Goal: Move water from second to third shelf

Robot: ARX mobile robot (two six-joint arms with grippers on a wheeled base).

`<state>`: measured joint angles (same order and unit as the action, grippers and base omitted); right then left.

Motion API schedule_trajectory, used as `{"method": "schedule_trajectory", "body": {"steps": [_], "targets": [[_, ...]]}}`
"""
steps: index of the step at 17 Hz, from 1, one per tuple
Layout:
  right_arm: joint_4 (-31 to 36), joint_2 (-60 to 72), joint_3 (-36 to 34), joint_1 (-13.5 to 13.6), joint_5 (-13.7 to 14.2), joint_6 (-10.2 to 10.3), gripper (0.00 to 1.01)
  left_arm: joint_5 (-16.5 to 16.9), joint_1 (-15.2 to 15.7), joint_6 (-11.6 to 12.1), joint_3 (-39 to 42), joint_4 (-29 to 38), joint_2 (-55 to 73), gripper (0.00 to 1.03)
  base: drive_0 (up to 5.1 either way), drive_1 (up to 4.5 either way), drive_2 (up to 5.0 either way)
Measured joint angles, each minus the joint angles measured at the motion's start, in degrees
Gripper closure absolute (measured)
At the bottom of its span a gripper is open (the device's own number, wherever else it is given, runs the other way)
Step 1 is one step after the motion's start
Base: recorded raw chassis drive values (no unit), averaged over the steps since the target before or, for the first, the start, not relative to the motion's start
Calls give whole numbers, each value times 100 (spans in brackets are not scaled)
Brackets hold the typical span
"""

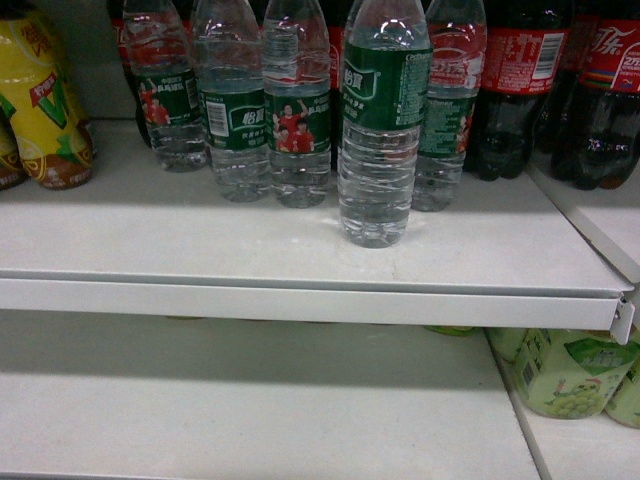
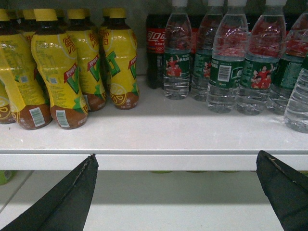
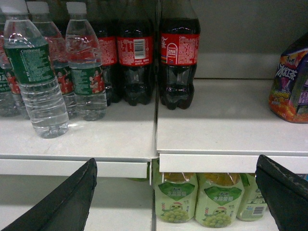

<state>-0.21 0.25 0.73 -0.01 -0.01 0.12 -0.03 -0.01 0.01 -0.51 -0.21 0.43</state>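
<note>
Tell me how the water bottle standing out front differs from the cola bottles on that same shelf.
The front water bottle is clear with a dark green label; the cola bottles hold dark liquid under red labels. The water bottle stands forward, alone, nearer the shelf edge; the cola bottles sit at the back, to the right. The water bottle's lower body is ribbed; the cola bottles' looks smoother. Both kinds stand upright, and neither is gripped.

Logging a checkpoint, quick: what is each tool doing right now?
Left tool: open, holding nothing.
Right tool: open, holding nothing.
</note>
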Motion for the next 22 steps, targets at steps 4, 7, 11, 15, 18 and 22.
{"method": "schedule_trajectory", "body": {"steps": [4, 7, 11, 15, 18, 22], "targets": [[0, 0, 0, 0, -2, 0, 3, 0, 0, 0, 0, 0, 0, 5, 0, 0, 0], [0, 0, 0, 0, 0, 0, 3, 0, 0, 0, 0, 0, 0, 5, 0, 0, 0], [509, 138, -2, -503, -1187, 457, 3, 2, 0, 0, 0, 4, 0, 5, 0, 0, 0], [852, 398, 4, -776, -1858, 833, 3, -13, 0, -2, 0, 0, 0, 5, 0, 0, 0], [1902, 1661, 116, -566, -2339, 1156, 3, -4, 0, 0, 0, 2, 0, 5, 0, 0, 0], [4323, 6352, 2465, 621, -1639, 957, 3, -2, 0, 0, 0, 2, 0, 5, 0, 0, 0]]}}
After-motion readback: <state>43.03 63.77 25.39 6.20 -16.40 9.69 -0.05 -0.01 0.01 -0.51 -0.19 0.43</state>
